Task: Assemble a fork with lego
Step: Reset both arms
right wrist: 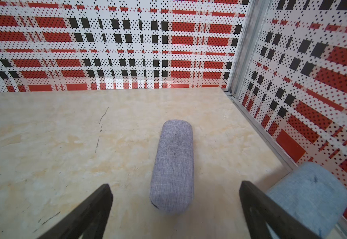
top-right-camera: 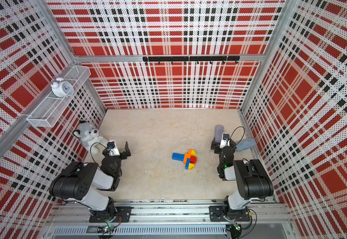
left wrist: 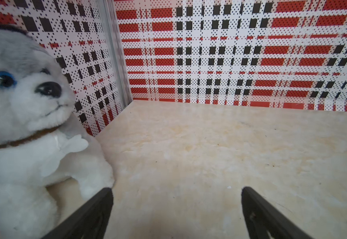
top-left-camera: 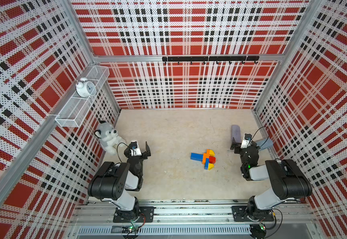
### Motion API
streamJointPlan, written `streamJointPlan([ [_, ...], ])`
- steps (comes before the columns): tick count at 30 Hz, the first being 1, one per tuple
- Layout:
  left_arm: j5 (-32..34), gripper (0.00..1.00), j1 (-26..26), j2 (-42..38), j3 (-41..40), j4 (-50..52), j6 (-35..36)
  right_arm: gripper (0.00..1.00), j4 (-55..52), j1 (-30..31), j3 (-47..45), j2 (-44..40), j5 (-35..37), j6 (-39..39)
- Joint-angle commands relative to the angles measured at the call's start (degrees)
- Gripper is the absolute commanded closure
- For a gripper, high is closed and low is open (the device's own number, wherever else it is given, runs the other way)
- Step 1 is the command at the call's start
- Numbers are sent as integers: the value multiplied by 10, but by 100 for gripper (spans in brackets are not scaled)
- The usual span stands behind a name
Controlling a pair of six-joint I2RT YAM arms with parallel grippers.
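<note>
Jaws on both arms stand wide apart and hold nothing: the left pair hangs over bare bench (top-left-camera: 168, 128) just beside the husky (top-left-camera: 108, 136), the right pair above the grey case (right wrist: 173, 165).

The fork (top-left-camera: 204, 158) lies flat on the bench, right of centre, between the arms and well apart from both. Its blue handle points left. The orange-and-blue crossbar carries yellow, red and yellow prongs pointing right. No loose lego shows in both top views, so the build looks finished.

What remains is probably a check. I cannot tell whether every prong is fully seated. If one needs pressing, push straight down on it while the other jaws pin the handle, so the fork neither slides nor twists apart.

A blue case (top-left-camera: 264, 143) lies by the right wall, and a clock (top-left-camera: 84, 88) sits on the left-wall shelf.
</note>
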State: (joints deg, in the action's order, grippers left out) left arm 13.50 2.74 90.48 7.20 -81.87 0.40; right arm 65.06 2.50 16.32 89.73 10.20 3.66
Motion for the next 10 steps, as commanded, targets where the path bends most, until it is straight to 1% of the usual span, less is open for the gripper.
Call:
streamJointPlan([
  [1,-24,2,-25,2,48,3,-33,0,12,-1,1,1,-4,2],
  [2,-30,2,-28,-5,52,31,-37,0,16,-1,1,2,-4,1],
  [4,-29,2,-27,-1,49,16,-37,0,11,-1,3,2,-8,2],
  [10,-28,2,-27,-2,48,15,-36,0,13,-1,1,2,-8,2],
])
